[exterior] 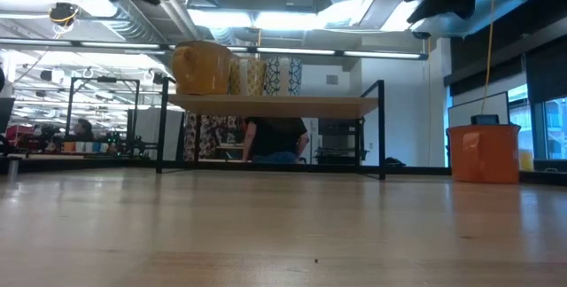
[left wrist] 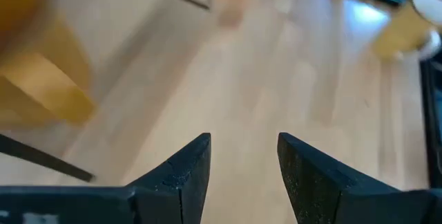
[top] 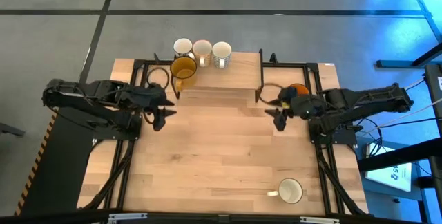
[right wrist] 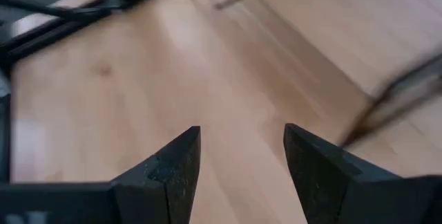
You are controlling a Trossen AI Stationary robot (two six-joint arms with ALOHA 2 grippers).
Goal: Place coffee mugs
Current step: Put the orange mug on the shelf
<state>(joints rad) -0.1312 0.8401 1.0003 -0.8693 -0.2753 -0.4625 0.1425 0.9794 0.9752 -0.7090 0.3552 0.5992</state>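
Observation:
On the raised shelf [top: 228, 79] at the table's far side stand three white mugs [top: 202, 49] in a row. An amber-yellow mug [top: 184, 70] stands in front of them, also seen in the low view [exterior: 202, 68]. An orange mug [top: 298, 89] sits by the table's right edge, partly hidden by the right arm. One more white mug [top: 290, 191] stands near the right near corner, handle to the left. My left gripper [top: 160, 117] [left wrist: 243, 162] hovers open just near of the shelf's left end. My right gripper [top: 280, 118] [right wrist: 242, 162] hovers open near the shelf's right end. Both are empty.
A black frame [top: 290, 65] runs around the shelf and down both table sides. Bare wooden tabletop [top: 221, 155] lies between the two grippers and toward the near edge. A person [exterior: 275, 136] shows beyond the table, under the shelf, in the low view.

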